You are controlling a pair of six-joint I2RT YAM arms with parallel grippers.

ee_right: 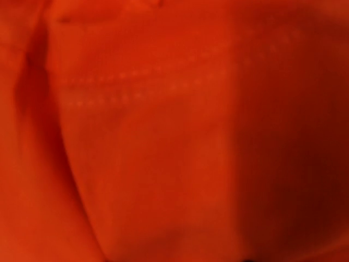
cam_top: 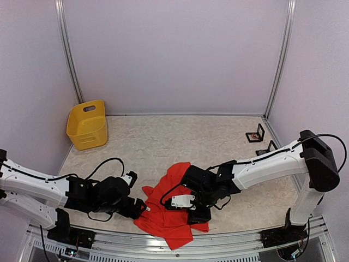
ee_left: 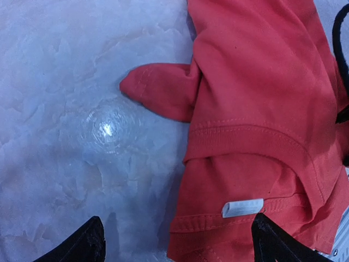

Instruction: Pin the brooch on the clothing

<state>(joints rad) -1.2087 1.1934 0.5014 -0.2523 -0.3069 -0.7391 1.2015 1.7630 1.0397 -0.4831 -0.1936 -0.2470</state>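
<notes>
The clothing (cam_top: 172, 210), a red-orange T-shirt, lies crumpled near the table's front edge. In the left wrist view its neckband and small white neck label (ee_left: 242, 208) show, with one sleeve (ee_left: 158, 90) sticking out to the left. My left gripper (cam_top: 144, 208) is open at the shirt's left edge. Its dark fingertips (ee_left: 87, 243) straddle the neckband's edge (ee_left: 180, 245). My right gripper (cam_top: 197, 214) is pressed down into the shirt's middle. Red cloth (ee_right: 174, 131) fills the whole right wrist view and hides its fingers. I cannot make out the brooch.
A yellow bin (cam_top: 87, 124) stands at the back left. Two small black stands (cam_top: 254, 134) sit at the back right by the wall post. The front rail (cam_top: 180, 245) runs just below the shirt. The light marbled tabletop (cam_top: 163, 142) stretches behind the arms.
</notes>
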